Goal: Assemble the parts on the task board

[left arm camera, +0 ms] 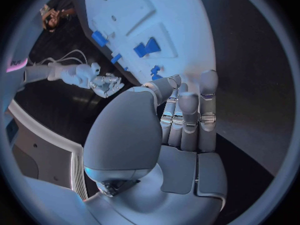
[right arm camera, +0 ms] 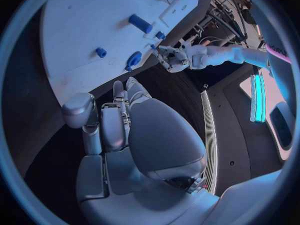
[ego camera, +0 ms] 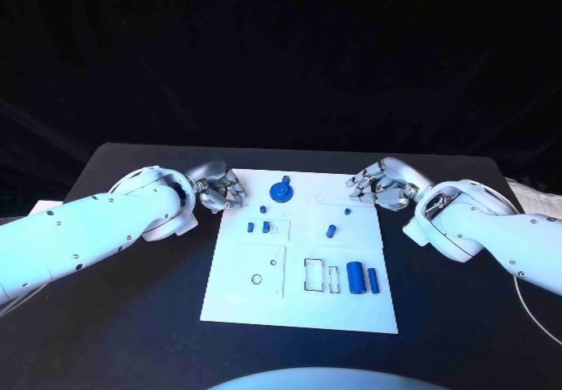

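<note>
**Pick one part and one hand before you reach**

Both hands hover at the far corners of the task board [ego camera: 235, 284], and neither holds anything. Your left hand [ego camera: 219, 193] sits just off the board's far left corner with its fingers curled in on nothing; the left wrist view shows those fingers [left arm camera: 189, 116] lined up side by side and bent inward. Your right hand [ego camera: 378, 188] sits at the far right corner, its fingers also drawn in and empty.

The board lies in the middle of the tabletop [ego camera: 129, 325]. The parts are spread over it:
- a round blue knob [ego camera: 283, 192] near the far edge, roughly midway between your hands
- two small blue pieces [ego camera: 260, 227] left of centre
- a small blue peg [ego camera: 331, 231] right of centre
- a thick blue cylinder [ego camera: 355, 279] and a thin blue bar [ego camera: 373, 281] side by side toward the near right, next to an outlined slot [ego camera: 314, 275]

No part looks seated yet, so I judge you are at the start. Spread the fingers well before you descend; a curled hand will knock these small pieces. The knob looks the easiest first grab. Come down from above, pinch lightly, and keep the other hand off the board so it does not nudge the plate. The cylinder may roll if brushed, so approach it squarely.
</note>
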### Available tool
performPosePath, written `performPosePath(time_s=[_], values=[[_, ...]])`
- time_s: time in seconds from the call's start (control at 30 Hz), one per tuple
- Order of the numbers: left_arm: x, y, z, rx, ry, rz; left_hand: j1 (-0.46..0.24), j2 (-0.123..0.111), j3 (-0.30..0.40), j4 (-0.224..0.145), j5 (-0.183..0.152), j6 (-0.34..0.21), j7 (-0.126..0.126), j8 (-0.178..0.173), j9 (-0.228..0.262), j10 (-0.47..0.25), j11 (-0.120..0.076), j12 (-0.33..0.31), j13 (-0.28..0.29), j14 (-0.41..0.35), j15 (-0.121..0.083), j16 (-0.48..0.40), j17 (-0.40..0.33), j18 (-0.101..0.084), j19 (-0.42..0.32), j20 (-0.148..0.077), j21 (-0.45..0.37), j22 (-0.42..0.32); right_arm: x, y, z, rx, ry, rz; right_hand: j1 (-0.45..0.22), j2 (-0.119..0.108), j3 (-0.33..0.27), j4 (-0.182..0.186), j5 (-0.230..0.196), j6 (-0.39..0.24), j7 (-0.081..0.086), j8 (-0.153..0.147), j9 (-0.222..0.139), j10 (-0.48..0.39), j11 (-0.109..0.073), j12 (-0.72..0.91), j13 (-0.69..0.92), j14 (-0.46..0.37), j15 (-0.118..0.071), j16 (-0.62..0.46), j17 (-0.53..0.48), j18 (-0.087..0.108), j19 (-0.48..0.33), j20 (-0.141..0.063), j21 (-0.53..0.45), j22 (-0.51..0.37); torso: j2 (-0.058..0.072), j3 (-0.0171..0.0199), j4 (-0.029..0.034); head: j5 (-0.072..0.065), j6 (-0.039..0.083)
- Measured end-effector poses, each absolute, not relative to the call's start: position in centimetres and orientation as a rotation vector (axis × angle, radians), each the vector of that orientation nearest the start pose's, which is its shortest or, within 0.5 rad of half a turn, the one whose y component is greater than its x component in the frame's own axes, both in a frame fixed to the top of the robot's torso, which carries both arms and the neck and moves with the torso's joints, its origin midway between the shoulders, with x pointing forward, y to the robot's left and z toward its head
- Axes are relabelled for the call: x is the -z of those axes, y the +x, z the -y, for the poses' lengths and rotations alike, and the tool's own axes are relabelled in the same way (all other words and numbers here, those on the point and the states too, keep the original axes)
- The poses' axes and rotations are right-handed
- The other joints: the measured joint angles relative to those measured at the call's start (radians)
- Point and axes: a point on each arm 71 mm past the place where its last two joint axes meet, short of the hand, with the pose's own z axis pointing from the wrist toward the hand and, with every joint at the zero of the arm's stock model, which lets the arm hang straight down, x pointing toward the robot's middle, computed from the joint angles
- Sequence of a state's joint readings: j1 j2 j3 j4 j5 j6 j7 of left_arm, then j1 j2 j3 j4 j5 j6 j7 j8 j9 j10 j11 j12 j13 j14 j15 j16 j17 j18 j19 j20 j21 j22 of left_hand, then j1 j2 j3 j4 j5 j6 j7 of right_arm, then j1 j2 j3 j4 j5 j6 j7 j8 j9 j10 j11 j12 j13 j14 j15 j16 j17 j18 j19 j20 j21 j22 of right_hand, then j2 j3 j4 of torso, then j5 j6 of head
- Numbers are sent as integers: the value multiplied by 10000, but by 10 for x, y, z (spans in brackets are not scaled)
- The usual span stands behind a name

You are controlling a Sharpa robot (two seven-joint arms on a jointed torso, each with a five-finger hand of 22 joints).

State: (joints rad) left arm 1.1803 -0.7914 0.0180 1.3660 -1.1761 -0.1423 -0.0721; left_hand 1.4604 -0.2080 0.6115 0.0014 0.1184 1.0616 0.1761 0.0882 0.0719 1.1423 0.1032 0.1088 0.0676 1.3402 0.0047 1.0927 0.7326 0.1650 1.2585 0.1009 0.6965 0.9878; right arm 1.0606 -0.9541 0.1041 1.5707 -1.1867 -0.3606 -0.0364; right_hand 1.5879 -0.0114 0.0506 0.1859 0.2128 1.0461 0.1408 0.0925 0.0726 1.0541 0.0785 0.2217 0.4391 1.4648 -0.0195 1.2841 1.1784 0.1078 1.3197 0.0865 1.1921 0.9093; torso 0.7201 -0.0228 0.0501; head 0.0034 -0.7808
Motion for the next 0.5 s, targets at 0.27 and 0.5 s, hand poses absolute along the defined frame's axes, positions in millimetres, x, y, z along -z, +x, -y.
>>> performPosePath(time_s=[0.27,0.5], values=[[188,504,-223,11709,-6194,-17108,-360,359,-240,65,-41,90,-87,138,-3,554,-130,597,215,-751,-64,-1067,-1453,73,-619,-5,-797,-413,199,462,236,-5863,-1113,-17174,-171,-606,1159,168,-700,345,-131,-120,-9,746,-132,-962,-1894,0,0,-78,-86,0,57,-58,0,17,3,-1,-3,-211,78],[183,495,-225,14219,-10235,-15395,-596,459,-526,159,-41,88,-87,153,-3,404,-125,744,262,-827,-31,-1176,-1678,69,-634,11,-963,-518,203,459,228,-4646,-2836,-16996,-349,-785,1558,241,-754,360,-120,-215,-22,747,-130,-1146,-2333,0,0,-100,-163,0,56,-58,-41,-20,12,-12,-12,-260,105]])
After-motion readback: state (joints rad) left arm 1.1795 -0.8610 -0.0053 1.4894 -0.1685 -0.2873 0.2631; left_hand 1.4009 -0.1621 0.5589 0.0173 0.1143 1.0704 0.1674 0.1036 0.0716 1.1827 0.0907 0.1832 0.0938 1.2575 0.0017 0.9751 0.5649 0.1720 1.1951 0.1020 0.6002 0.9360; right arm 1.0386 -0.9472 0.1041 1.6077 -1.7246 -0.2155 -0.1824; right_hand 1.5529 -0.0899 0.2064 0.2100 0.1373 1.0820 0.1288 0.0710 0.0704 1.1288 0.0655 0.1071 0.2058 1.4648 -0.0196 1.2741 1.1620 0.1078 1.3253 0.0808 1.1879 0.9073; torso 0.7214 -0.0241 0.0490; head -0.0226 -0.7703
